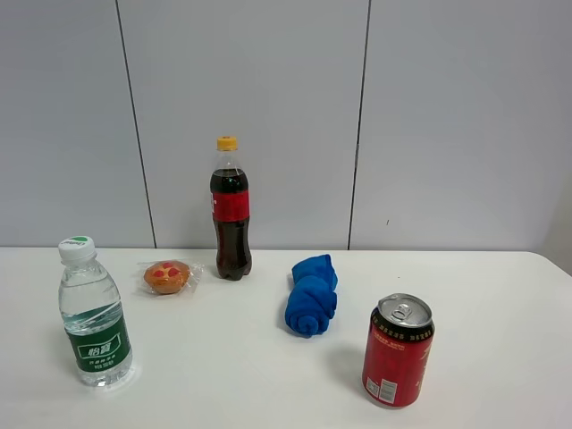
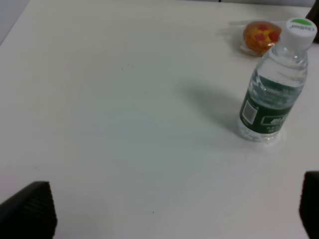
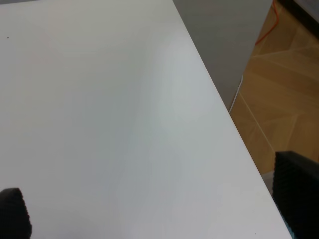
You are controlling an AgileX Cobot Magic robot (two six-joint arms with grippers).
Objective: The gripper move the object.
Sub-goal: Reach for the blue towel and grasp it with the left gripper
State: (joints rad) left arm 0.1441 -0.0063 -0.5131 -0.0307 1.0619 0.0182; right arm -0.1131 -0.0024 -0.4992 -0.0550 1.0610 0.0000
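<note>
On the white table (image 1: 223,375) stand a water bottle with a green label (image 1: 93,315), a wrapped orange pastry (image 1: 167,276), a cola bottle with a yellow cap (image 1: 231,211), a rolled blue cloth (image 1: 312,294) and a red can (image 1: 398,350). Neither gripper shows in the exterior high view. My left gripper (image 2: 169,214) is open and empty over bare table, well short of the water bottle (image 2: 273,84) and the pastry (image 2: 260,36). My right gripper (image 3: 154,209) is open and empty over bare table near the table's edge.
The table's edge (image 3: 219,99) runs close by the right gripper, with wooden floor (image 3: 284,89) and an orange cable beyond it. A grey panelled wall (image 1: 286,116) stands behind the table.
</note>
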